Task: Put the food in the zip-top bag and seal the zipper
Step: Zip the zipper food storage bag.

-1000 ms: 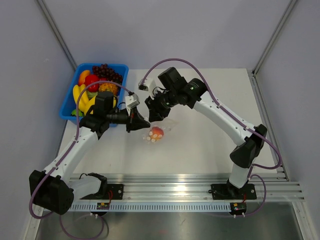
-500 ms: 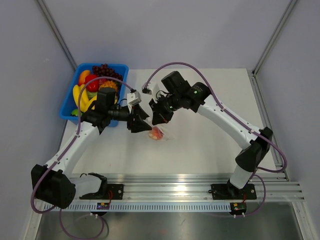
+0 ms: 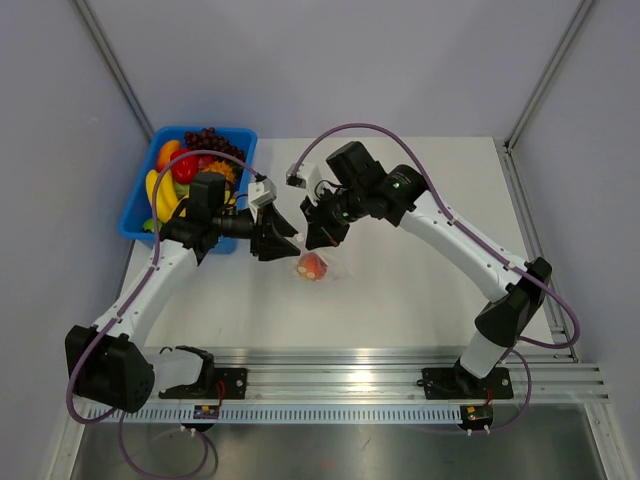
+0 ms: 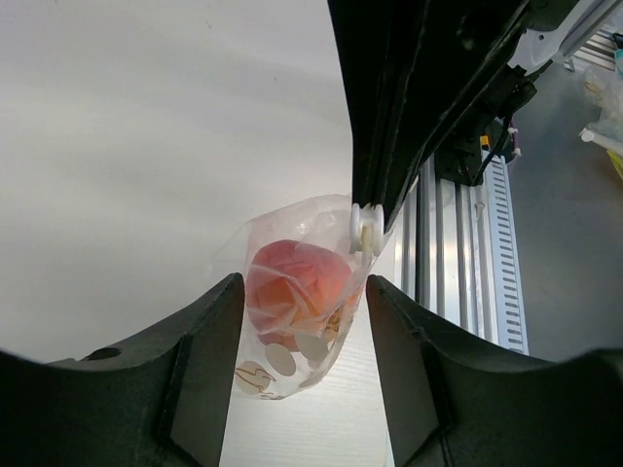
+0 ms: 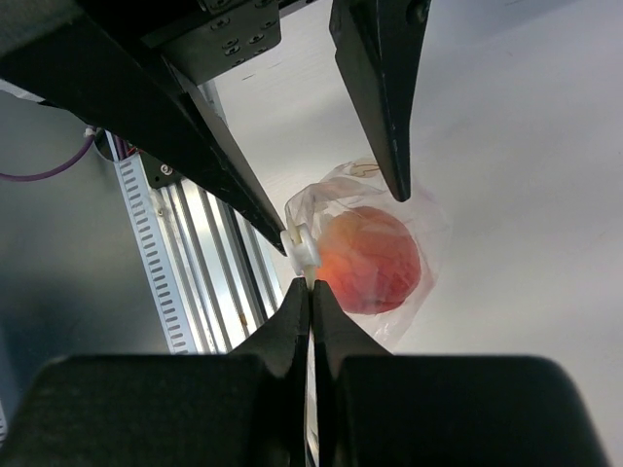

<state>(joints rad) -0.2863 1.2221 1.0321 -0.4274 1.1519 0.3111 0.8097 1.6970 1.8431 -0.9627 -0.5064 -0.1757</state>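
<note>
The food [image 5: 372,258], a round orange-red peach, sits inside the see-through zip-top bag [image 4: 277,365]. My right gripper [image 5: 311,289] is shut on the zipper strip just beside the white slider at the bag's mouth. In the top view the bag [image 3: 326,268] lies just below the two grippers near the table's middle. The left gripper [image 4: 304,289] is open, its two fingers either side of the bag without pressing it. From above, the left gripper [image 3: 287,243] faces the right gripper [image 3: 318,240], close together.
A blue bin [image 3: 136,212] at the far left holds bananas [image 3: 162,198], grapes [image 3: 212,141] and other fruit. A metal rail [image 3: 380,383] runs along the table's near edge, with both arm bases on it.
The left gripper has let go of the bag and opened. The right gripper has shut on the zipper strip beside the slider. Both arms shifted slightly, and the bag moved a little with them.
</note>
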